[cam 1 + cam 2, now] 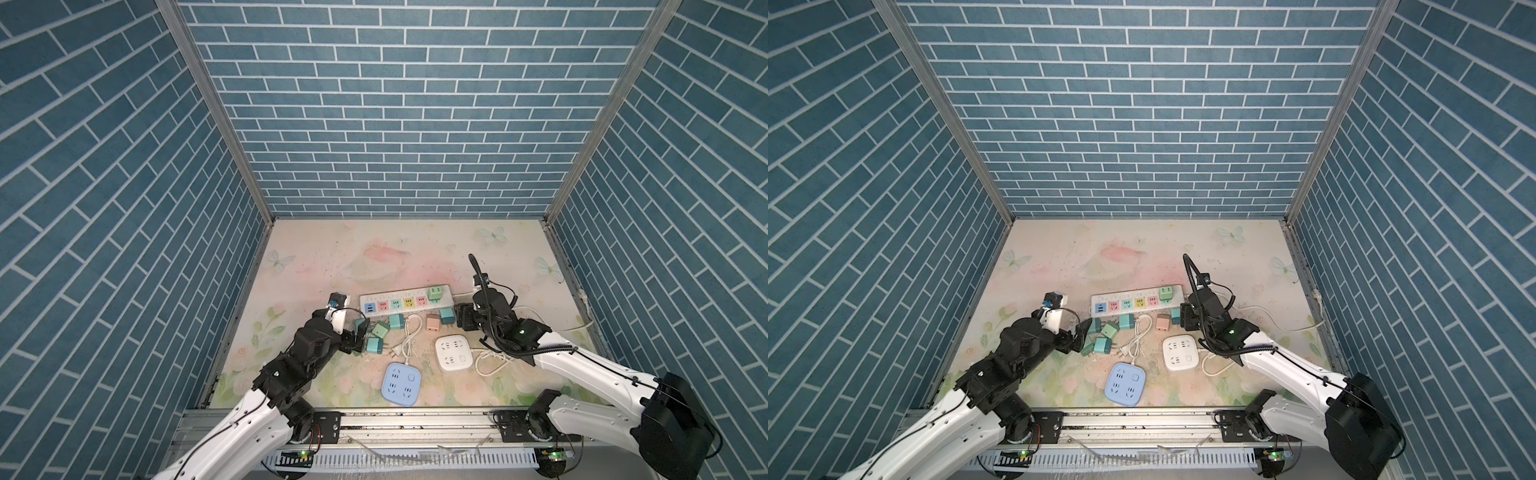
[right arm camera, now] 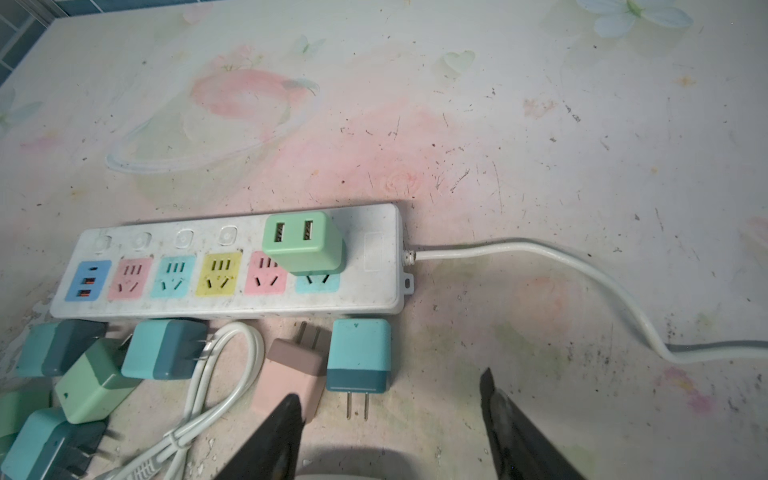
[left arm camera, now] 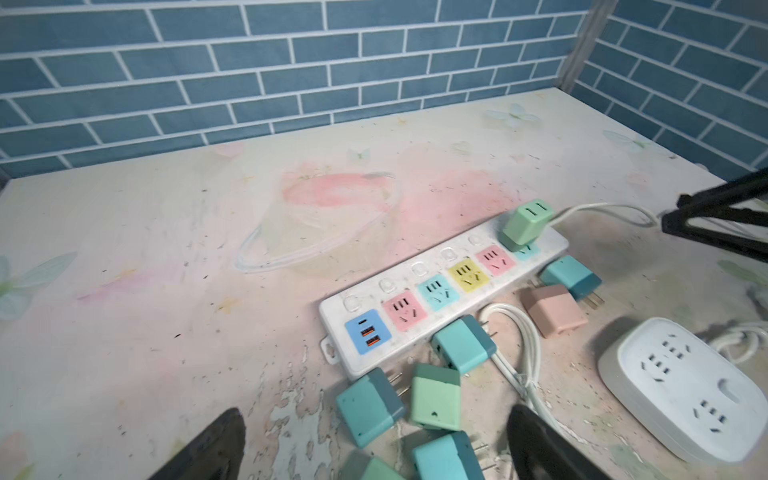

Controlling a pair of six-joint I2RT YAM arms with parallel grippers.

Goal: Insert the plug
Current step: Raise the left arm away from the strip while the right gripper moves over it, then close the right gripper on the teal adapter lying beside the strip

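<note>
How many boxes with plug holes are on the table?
3. The long white strip lies farthest back, the white square block sits nearer, toward the right, and the blue square block is nearest the front. I see no others.

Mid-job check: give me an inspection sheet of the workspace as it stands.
Surface: floral-print table, scuffed and flaking.
Job's things: power strip, green plug seated in its end socket; teal plug and pink plug loose beside it; loose plugs clustered at its other end.
Clutter: blue socket cube, white socket cube.
Grippers: left gripper open at the loose plugs; right gripper open beside the teal plug, holding nothing.
Cables: strip cord trails toward the right wall; looped white cable among the plugs.
Surroundings: blue brick walls.
</note>
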